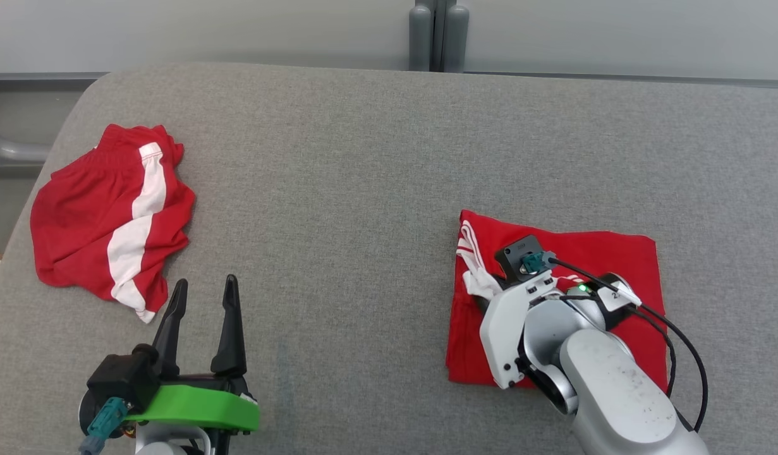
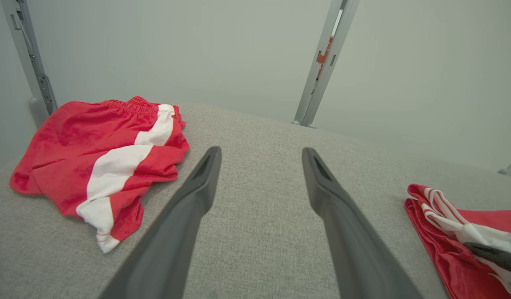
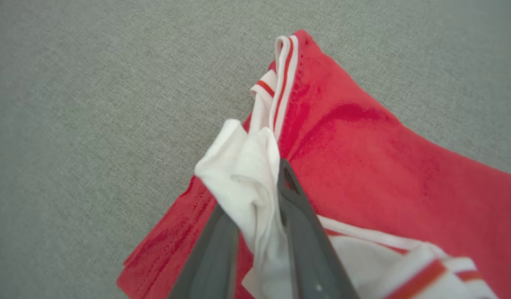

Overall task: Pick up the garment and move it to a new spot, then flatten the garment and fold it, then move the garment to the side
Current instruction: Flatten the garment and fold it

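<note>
The garment (image 1: 610,259) is red with white striped trim and lies folded in a rough rectangle on the right of the grey cloth-covered table (image 1: 363,189). My right gripper (image 1: 485,289) points down at its left edge. In the right wrist view a bunched white fold (image 3: 243,162) of the garment (image 3: 363,158) stands pinched between the fingers of the right gripper (image 3: 255,187). My left gripper (image 1: 205,281) is open and holds nothing, low at the front left. In the left wrist view the left gripper (image 2: 261,151) hovers over bare table, and the garment (image 2: 446,249) shows at the right edge.
A second red garment, shorts with a broad white stripe (image 1: 104,215), lies crumpled at the table's left, close to the rounded left edge; it is also in the left wrist view (image 2: 93,153). Grey posts (image 1: 438,35) stand behind the table's far edge.
</note>
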